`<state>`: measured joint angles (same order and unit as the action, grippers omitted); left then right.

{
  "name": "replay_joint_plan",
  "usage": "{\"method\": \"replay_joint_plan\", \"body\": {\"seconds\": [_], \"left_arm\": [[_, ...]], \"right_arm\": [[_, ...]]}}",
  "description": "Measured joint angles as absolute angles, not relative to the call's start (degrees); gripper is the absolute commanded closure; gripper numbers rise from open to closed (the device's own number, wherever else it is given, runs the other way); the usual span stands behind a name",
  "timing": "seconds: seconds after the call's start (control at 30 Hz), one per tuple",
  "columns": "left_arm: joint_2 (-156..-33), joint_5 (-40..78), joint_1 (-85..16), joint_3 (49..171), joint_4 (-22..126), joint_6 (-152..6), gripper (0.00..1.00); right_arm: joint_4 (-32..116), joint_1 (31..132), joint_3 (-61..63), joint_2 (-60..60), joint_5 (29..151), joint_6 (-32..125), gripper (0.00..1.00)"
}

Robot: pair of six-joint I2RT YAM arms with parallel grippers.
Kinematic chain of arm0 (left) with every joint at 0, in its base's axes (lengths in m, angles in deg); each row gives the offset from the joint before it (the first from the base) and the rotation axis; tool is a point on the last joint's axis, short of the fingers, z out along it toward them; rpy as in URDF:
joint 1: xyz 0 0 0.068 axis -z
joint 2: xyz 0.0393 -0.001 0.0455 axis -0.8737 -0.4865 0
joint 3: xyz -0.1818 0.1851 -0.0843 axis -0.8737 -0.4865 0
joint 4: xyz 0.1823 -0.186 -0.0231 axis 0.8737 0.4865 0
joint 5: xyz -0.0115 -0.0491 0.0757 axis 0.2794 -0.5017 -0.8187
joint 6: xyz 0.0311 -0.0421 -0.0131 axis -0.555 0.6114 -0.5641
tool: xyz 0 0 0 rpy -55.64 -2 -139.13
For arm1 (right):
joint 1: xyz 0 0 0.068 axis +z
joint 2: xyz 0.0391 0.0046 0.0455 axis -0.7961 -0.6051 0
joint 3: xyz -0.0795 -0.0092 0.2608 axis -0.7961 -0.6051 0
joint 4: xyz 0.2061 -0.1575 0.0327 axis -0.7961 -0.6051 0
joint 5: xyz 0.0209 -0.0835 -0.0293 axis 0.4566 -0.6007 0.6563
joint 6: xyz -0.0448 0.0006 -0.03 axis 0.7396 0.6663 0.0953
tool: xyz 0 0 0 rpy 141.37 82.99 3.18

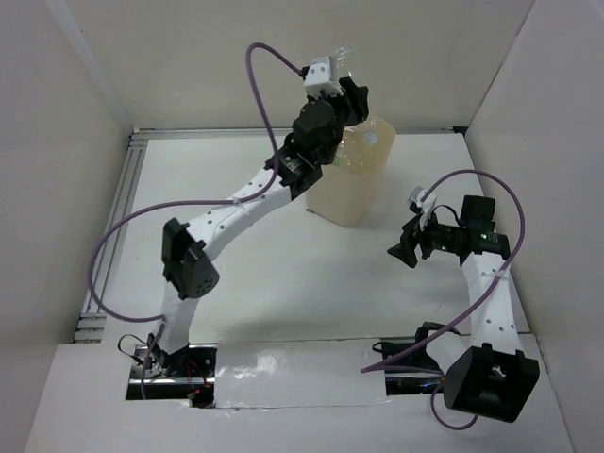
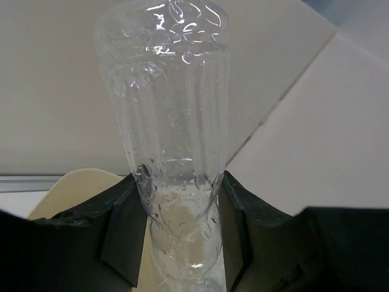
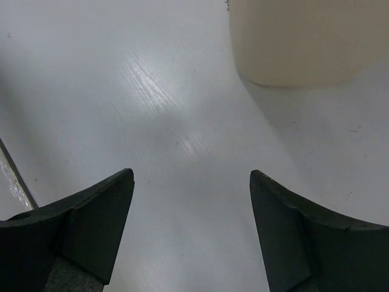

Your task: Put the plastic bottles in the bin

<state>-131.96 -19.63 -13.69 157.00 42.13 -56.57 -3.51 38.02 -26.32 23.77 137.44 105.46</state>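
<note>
Late in the job, by the look of it. Gripping one clear plastic bottle in the left jaws, clamped tight on its narrow lower part, ribbed body pointing up and away toward the back wall. Raised high at the far side of the counter, above the bin, over or very close to its open top, with a slice of cream rim showing under the jaws at the lower left of the left wrist view. Not yet dropped. Right jaws spread wide apart, nothing between them, well above bare counter, near the bin but clear of it, facing its lower wall at the upper right of the right wrist view. No further bottle to be seen anywhere on the counter from above, so probably the last one outside the bin. Impossible to tell through the cloudy wall how many lie inside already. Left to do, judging from this alone: part the left jaws to let the bottle fall inside, then look for any stray hidden behind the bin.
</note>
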Motion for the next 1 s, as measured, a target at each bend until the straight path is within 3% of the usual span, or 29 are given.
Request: {"method": "replay_joint_plan", "body": {"seconds": [0.1, 0.17, 0.37, 0.7, 0.87, 1.0], "left_arm": [[-140.75, -22.01, -14.36, 164.48, 41.04, -60.66, 0.43], [-144.71, -22.71, -14.65, 165.92, 41.19, -62.54, 0.29], [-150.91, -22.67, -15.13, 168.34, 44.25, -64.62, 0.0], [-144.9, -19.28, -15.96, 166.46, 44.16, -65.29, 0.0], [-127.03, -17.25, -15.0, 149.02, 41.98, -66.98, 0.0], [-100.56, -14.41, -14.52, 125.02, 43.05, -65.8, 0.0]], "right_arm": [[-3.67, 38.04, -26.41, 25.3, 137.63, 105.96, 0.05], [-3.67, 38.04, -26.41, 26.0, 137.68, 106.33, 0.01], [-3.47, 38.04, -27.15, 26.5, 137.59, 106.11, 0.01], [-1.59, 38.02, -28.79, 27.03, 135.32, 99.18, 0.01], [2.28, 38.04, -28.75, 27.03, 130.01, 89.44, 0.01], [5.56, 38.02, -27.85, 27.0, 122.46, 79.8, 0.01]]}}
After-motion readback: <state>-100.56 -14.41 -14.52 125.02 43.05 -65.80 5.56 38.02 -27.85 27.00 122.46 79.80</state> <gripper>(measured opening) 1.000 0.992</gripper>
